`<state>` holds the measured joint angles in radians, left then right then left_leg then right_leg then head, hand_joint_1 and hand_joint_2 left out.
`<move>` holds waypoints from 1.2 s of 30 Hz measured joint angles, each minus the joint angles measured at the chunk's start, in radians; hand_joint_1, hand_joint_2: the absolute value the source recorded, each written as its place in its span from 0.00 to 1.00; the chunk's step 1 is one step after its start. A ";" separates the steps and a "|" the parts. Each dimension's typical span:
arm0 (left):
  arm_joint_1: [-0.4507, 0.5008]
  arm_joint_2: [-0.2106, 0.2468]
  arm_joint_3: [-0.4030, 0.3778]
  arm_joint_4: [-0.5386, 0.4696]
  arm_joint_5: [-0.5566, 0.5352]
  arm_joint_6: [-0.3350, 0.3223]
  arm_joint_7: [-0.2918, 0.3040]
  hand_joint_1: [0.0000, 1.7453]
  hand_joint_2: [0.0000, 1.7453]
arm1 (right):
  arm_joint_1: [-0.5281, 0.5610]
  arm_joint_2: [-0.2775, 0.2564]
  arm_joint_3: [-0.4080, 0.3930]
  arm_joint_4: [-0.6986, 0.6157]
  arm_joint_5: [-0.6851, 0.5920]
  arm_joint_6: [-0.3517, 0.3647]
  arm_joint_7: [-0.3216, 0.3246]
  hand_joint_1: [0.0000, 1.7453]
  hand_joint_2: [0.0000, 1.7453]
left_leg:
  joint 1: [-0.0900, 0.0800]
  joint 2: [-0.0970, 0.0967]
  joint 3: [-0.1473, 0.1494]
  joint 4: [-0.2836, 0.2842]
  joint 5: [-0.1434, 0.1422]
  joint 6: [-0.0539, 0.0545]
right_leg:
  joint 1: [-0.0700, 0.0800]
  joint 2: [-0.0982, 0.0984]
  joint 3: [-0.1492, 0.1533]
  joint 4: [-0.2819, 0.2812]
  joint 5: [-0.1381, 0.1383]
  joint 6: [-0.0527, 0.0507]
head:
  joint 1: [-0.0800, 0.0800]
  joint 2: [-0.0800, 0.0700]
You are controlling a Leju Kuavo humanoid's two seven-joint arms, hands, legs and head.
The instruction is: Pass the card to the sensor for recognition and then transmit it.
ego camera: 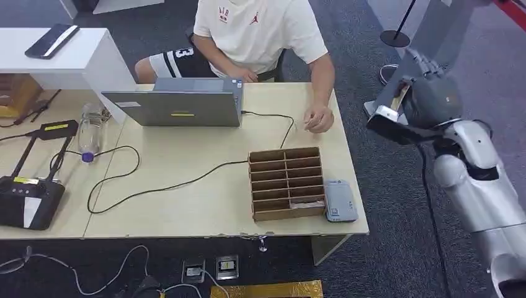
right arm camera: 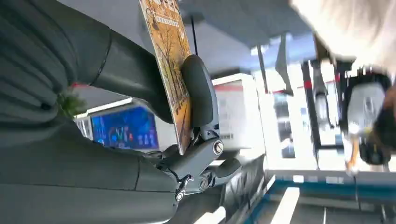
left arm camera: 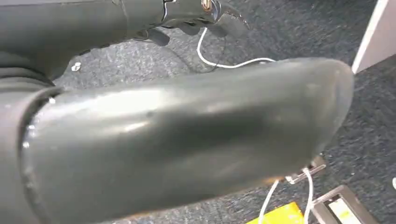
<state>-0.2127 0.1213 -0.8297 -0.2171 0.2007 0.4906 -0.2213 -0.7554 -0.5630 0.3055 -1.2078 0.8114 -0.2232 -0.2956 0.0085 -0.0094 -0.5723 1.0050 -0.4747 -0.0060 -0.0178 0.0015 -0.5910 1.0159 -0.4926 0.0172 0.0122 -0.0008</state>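
While my right robot hand [ego camera: 428, 93] hangs raised well off the right of the worktop [ego camera: 205, 198], I see it pinching the card [right arm camera: 170, 60] between thumb and fingers [right arm camera: 198, 93]. The grey sensor [ego camera: 340, 201] lies touching the wooden divider box [ego camera: 286, 182]. I cannot tell my left robot hand's [left arm camera: 187, 140] state.

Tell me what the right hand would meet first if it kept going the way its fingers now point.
Probably nothing soon. The right hand, pinching the card, is raised off the table's right side with its fingers aimed up and away, toward open carpet. Depth is unclear; the stanchion base looks off that line.
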 joint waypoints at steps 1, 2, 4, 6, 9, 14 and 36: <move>-0.004 -0.001 0.000 0.000 -0.004 -0.001 0.000 0.00 0.00 | -0.057 0.000 0.000 0.020 0.001 0.004 -0.011 1.00 1.00 | 0.000 0.000 0.000 0.000 0.000 0.000 | 0.000 0.000 0.000 0.000 0.000 0.000 | 0.000 0.000; -0.008 -0.002 0.000 -0.002 -0.010 -0.003 0.000 0.00 0.00 | -0.105 0.000 0.001 0.042 0.005 0.009 -0.023 1.00 1.00 | 0.000 0.000 0.000 0.000 0.000 0.000 | 0.000 0.000 0.000 0.000 0.000 0.000 | 0.000 0.000; -0.017 -0.005 0.000 -0.005 -0.027 -0.018 0.000 0.00 0.00 | -0.183 0.009 0.009 0.087 0.031 0.014 -0.044 1.00 1.00 | 0.001 -0.001 -0.001 0.000 0.000 0.000 | 0.001 -0.001 0.001 0.000 0.000 0.000 | 0.000 0.000; -0.022 -0.006 0.000 -0.008 -0.039 -0.029 0.000 0.00 0.00 | -0.246 0.033 0.040 0.145 0.055 0.011 -0.055 1.00 1.00 | 0.002 -0.001 0.000 0.000 0.000 0.000 | 0.001 -0.001 0.001 0.001 0.000 0.000 | -0.001 0.000; -0.035 -0.009 -0.002 -0.011 -0.056 -0.044 0.000 0.00 0.00 | -0.321 0.079 0.088 0.254 0.077 0.009 -0.079 1.00 1.00 | 0.002 -0.001 -0.001 0.000 0.000 0.000 | 0.002 -0.001 0.001 0.001 0.000 0.000 | 0.000 0.000; -0.051 -0.010 -0.010 -0.016 -0.075 -0.066 0.002 0.00 0.00 | -0.401 0.172 0.156 0.437 0.092 -0.019 -0.079 1.00 1.00 | 0.002 -0.003 -0.001 0.000 0.001 0.000 | 0.002 -0.002 0.001 0.001 0.000 0.000 | 0.000 0.000; -0.035 -0.001 -0.030 -0.018 -0.056 -0.069 0.010 0.00 0.00 | -0.418 0.355 0.240 0.739 0.048 -0.071 -0.063 0.00 1.00 | 0.003 -0.003 -0.001 0.000 0.001 0.000 | 0.002 -0.001 0.001 0.001 0.000 -0.001 | 0.000 0.000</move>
<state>-0.2475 0.1205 -0.8598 -0.2354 0.1450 0.4212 -0.2113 -1.1731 -0.2079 0.5459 -0.4688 0.8595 -0.2937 -0.3585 0.0110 -0.0123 -0.5730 1.0049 -0.4740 -0.0063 -0.0154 0.0005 -0.5905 1.0169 -0.4929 0.0167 0.0126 -0.0008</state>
